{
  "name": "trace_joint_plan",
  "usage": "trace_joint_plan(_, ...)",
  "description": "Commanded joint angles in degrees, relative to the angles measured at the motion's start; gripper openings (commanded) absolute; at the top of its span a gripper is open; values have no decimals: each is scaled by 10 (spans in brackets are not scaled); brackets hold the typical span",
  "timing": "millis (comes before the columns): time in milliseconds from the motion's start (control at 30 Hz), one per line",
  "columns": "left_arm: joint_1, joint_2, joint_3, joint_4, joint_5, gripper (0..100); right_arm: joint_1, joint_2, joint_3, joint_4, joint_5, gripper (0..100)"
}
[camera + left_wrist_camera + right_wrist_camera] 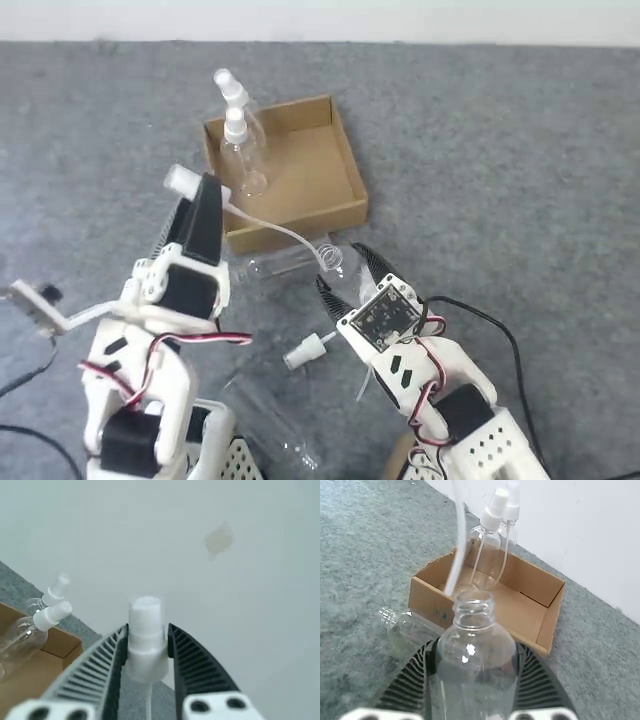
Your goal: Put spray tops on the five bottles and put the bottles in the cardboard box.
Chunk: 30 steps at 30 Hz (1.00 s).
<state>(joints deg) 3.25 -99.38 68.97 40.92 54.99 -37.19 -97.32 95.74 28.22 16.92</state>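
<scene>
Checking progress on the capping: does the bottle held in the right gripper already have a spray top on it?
No: the bottle in the right gripper has a bare, open threaded neck.

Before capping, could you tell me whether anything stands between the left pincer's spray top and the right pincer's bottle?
Nothing visible does. The spray top has its tube hanging free, ending beside the open mouth of the bottle; the cardboard box lies beyond.
</scene>
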Motion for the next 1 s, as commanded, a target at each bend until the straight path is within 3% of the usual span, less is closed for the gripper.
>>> trace_joint_plan(0,-4,-9,-38,-3,7,11,-3,-13,10,-14,7,14)
trace_joint_plan(400,-1,-9,29,-49,6,11,-5,-13,10,-14,6,14)
trace_joint_plan(967,1,-9,67,-45,4,11,-4,-13,10,-14,5,16)
